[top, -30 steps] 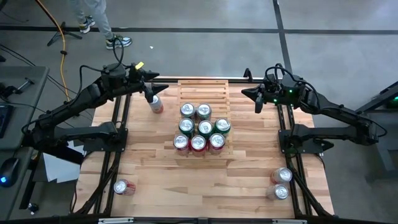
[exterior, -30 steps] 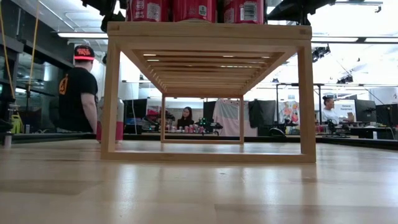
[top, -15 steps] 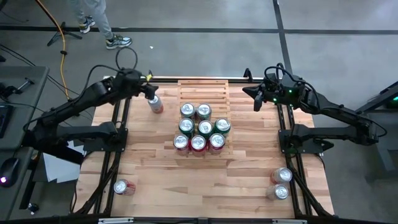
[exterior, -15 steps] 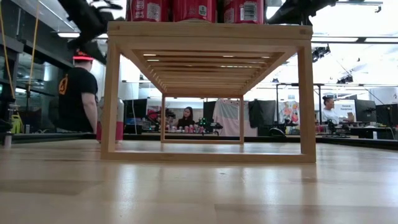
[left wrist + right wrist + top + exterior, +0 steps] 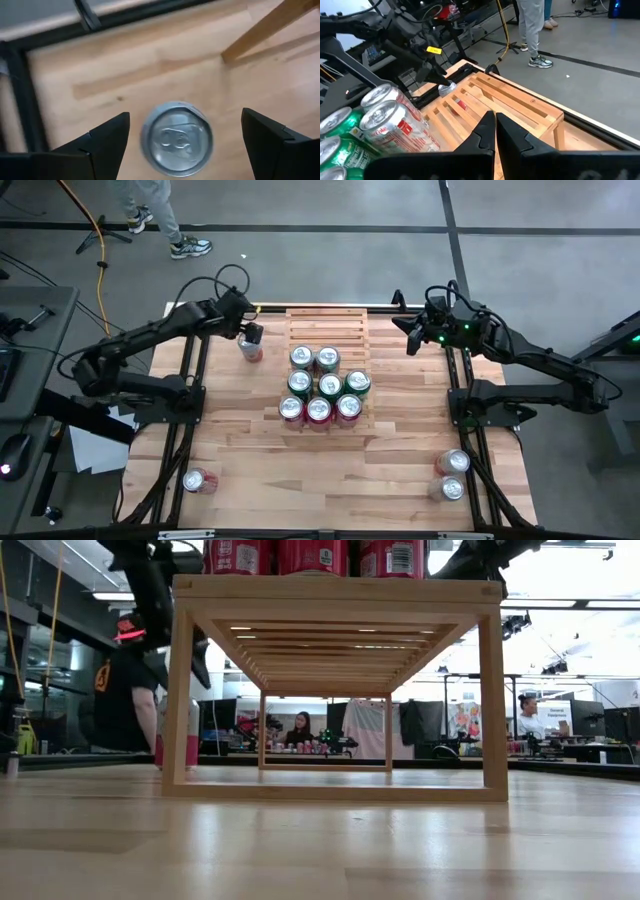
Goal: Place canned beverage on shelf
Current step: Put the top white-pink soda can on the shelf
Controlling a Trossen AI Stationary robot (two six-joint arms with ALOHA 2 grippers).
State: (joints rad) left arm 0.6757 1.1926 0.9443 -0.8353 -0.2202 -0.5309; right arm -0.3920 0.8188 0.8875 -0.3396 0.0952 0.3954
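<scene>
A silver-and-red can (image 5: 250, 348) stands upright on the tabletop just left of the shelf's far-left corner; its top shows in the left wrist view (image 5: 176, 140). The pale-wood slatted shelf (image 5: 328, 330) carries several red and green cans (image 5: 320, 385). My left gripper (image 5: 249, 333) is open and points down above the standing can, with one finger on either side of it (image 5: 185, 120); it does not touch the can. My right gripper (image 5: 412, 340) is shut and empty, held above the table beside the shelf's far-right corner (image 5: 495, 122).
One can lies at the table's near left (image 5: 195, 480), and two cans sit at the near right (image 5: 452, 463). The black table frame rail (image 5: 90, 15) runs close behind the standing can. A person stands on the floor beyond the far edge (image 5: 150, 210).
My left gripper has moved from beyond the can toward the table's near edge and tipped from level to pointing down, ending over the standing can. The can has stayed in place.
</scene>
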